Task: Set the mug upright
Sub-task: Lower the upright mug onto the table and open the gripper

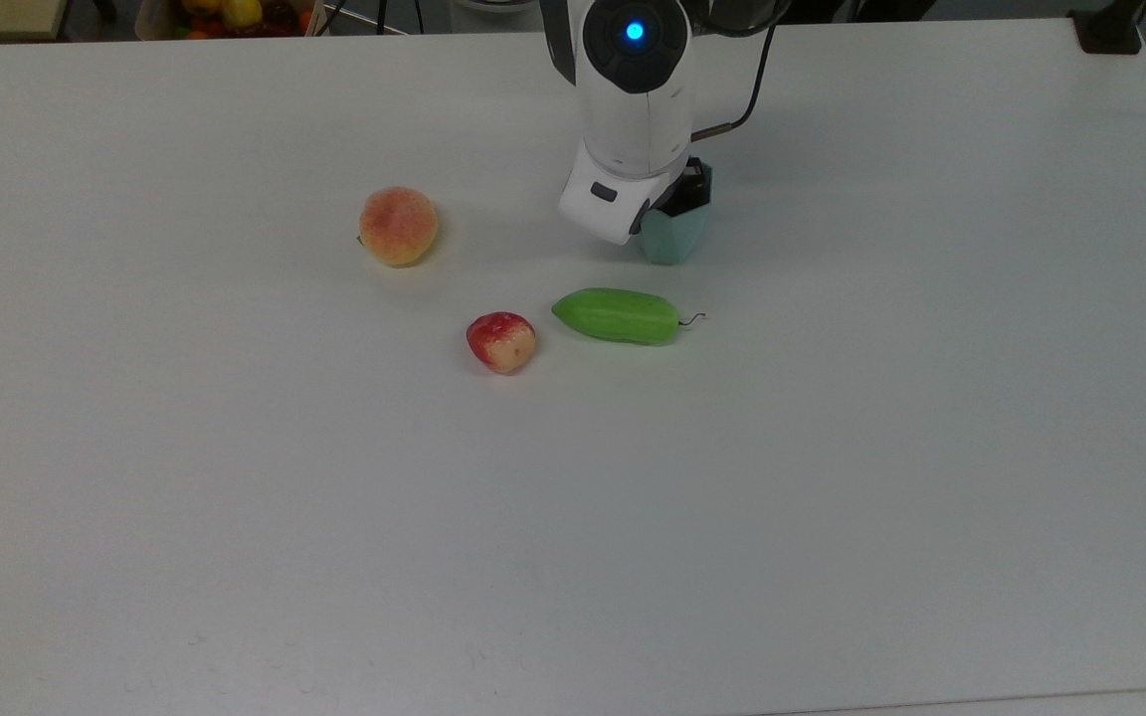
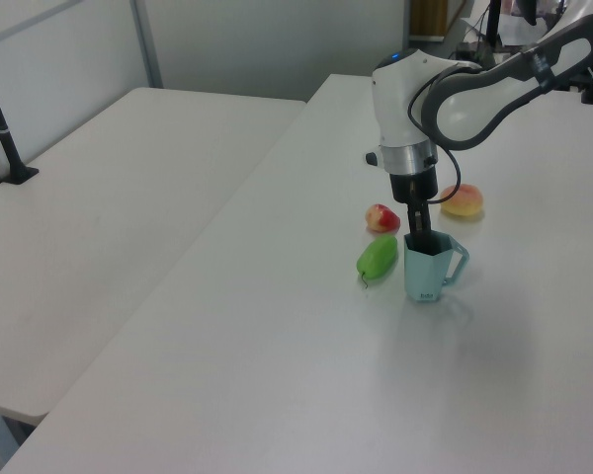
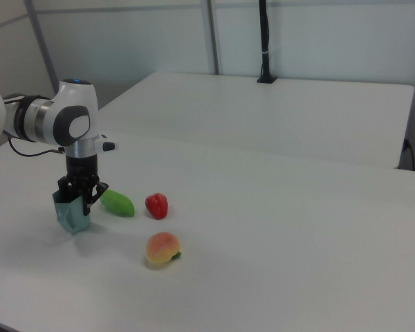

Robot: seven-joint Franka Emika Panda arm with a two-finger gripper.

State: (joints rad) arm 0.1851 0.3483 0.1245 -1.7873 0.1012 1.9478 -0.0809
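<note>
In the top view you see the small pale blue-teal faceted mug on the white table, half covered by the white arm above it. The black two-finger gripper sits at the mug's upper edge. The smooth green cucumber lies just below the mug, apart from it. The red and cream strawberry-shaped fruit lies near the cucumber on the top view's left, and the round orange-pink peach lies farther toward the top view's left, well apart from the mug.

In the left view you find the mug standing upright, mouth up, its base at the table surface, its handle turned toward the left view's right. The gripper comes straight down from above and is clamped on the mug's rim, with one finger reaching inside the mouth. The cucumber lies just beside the mug on the left view's left; you cannot tell whether they touch. The strawberry and the peach lie behind.

In the right view you see the mug upright beneath the gripper, which pinches its rim. The cucumber lies just beside it on the right view's right, then the strawberry; the peach lies nearer the camera.
</note>
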